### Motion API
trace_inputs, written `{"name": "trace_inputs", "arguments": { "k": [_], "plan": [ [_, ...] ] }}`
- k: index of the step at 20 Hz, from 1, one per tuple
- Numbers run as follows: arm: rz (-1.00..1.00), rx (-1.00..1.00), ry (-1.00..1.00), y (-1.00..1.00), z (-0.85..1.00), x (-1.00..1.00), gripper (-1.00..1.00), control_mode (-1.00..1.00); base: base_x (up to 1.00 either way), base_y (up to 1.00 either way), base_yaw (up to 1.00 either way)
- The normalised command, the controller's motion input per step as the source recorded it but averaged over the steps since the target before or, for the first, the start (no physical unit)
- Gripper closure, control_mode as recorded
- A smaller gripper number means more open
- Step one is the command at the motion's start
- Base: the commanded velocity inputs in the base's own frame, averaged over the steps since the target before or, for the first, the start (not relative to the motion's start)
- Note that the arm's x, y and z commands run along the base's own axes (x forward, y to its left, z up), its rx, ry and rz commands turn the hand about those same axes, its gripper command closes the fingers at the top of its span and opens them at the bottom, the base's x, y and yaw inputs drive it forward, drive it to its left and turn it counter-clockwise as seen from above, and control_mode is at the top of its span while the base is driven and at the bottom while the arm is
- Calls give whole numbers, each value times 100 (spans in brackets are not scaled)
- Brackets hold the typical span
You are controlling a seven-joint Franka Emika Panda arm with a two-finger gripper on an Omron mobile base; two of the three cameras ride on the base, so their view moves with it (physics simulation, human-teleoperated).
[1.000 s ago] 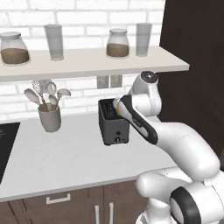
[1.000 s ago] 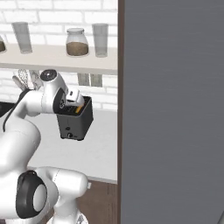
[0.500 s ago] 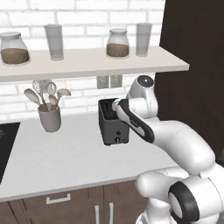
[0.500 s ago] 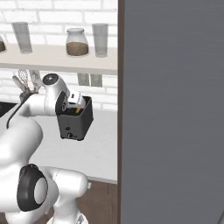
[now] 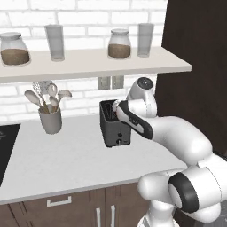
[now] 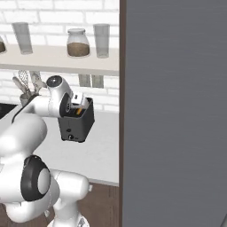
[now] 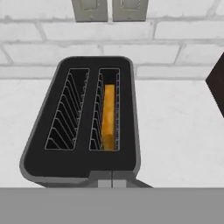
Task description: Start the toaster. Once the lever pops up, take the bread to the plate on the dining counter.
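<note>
Bread (image 7: 108,114) sat in the toaster (image 7: 83,122) slot directly below the closed, empty gripper (image 6: 76,100), its long axis running 12-to-6 o'clock in the hand view.

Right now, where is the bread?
The bread stands inside the toaster, in the right slot as the hand view shows it; the left slot is empty, below two wall outlets.

Rendered views, evenly and softly lit from above; we find no glare and no blur. We note faint shadow beneath the shelf (image 5: 93,62) on the brick wall (image 5: 84,91), and a soft one beside the toaster (image 5: 114,126) on the table (image 5: 66,159). Toaster slots read dark. Edges slightly jagged; no edge distortion.
</note>
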Motion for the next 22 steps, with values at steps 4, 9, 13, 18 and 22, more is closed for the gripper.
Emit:
{"name": "trace_inputs", "arguments": {
  "k": [4, 9, 13, 18, 22],
  "plan": [
    [0, -2, -5, 0, -9, 19, 100, -100, 0, 0, 0],
    [0, -3, -4, 0, -13, 16, 100, -100, 0, 0, 0],
    [0, -3, -4, 5, -7, 20, 100, -100, 0, 0, 0],
    [0, -2, -5, 18, 0, 21, 100, -100, 0, 0, 0],
    [0, 0, -3, 11, 0, 14, -100, -100, 0, 0, 0]
  ]
}}
